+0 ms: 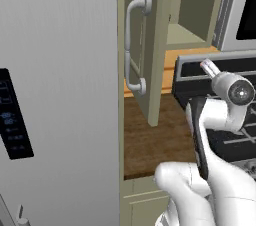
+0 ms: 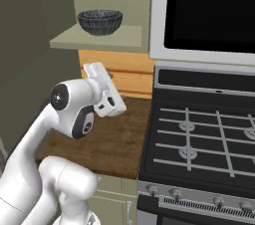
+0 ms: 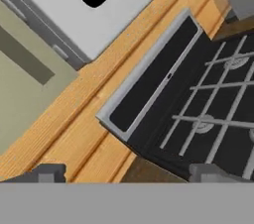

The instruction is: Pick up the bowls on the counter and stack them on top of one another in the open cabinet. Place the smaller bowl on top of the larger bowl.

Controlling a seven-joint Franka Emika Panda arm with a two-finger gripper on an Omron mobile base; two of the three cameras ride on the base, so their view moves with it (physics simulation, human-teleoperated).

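A dark grey bowl [image 2: 99,21] stands upright on the shelf of the open cabinet [image 2: 107,40]. I cannot tell whether this is the larger bowl alone or the smaller bowl nested in it. My hand [image 2: 103,91] hovers below and in front of that shelf, above the back of the counter [image 2: 112,142], apart from the bowl. In the hand view my gripper [image 3: 129,173] is open, its fingertips [image 3: 49,172] wide apart with nothing between them, facing the stove's back panel and the orange wood backsplash. The cabinet's shelf [image 1: 182,35] also shows in the left base view.
The cabinet door [image 1: 150,55] with its curved bar handle [image 1: 131,45] hangs open over the counter's left part. The grey fridge [image 1: 60,95] walls off the left. A black stove [image 2: 199,139] lies to the right, with a microwave [image 2: 209,10] above it.
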